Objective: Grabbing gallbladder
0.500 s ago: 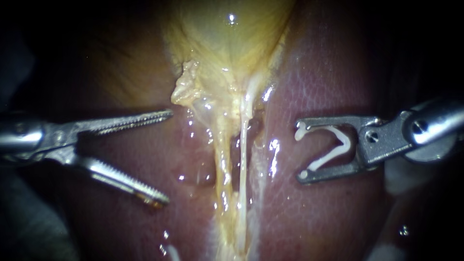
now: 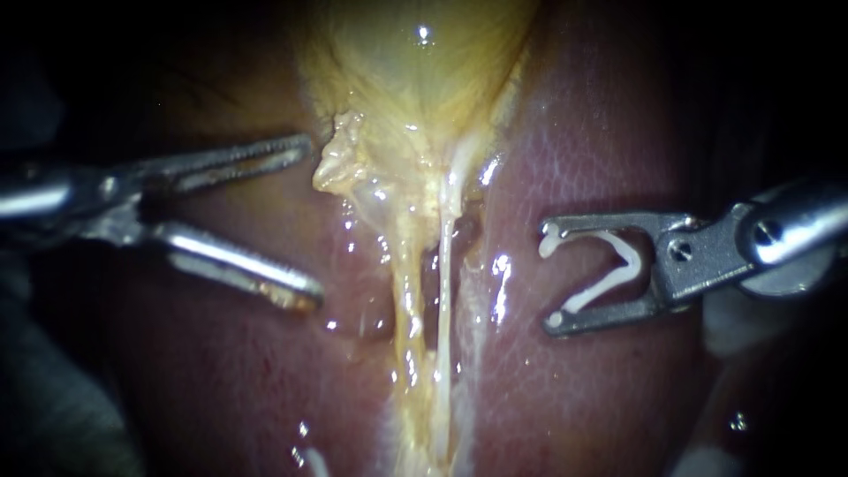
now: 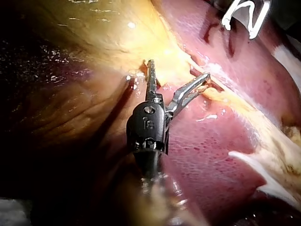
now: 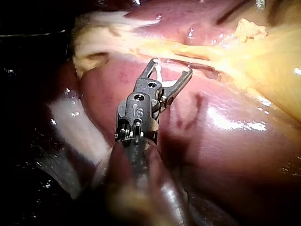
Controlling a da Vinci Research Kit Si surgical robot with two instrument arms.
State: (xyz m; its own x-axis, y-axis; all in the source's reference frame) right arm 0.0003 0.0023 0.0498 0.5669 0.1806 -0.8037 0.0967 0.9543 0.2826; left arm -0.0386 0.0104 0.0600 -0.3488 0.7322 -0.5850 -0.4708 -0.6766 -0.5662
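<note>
Advancing left instrument (image 2: 309,219) closer to gallbladder (image 2: 415,79): jaws wide, empty, tissue just ahead; closure likely next. Right instrument (image 2: 549,281) unmoved, jaws holding clip (image 2: 609,265).

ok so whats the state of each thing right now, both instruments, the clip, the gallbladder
left instrument: open, at the gallbladder's edge, nothing gripped
right instrument: holds the clip, apart from the tubes, over the liver
clip: open, not yet on any tube
gallbladder: not gripped
tubes: whole, no clip on them
</note>
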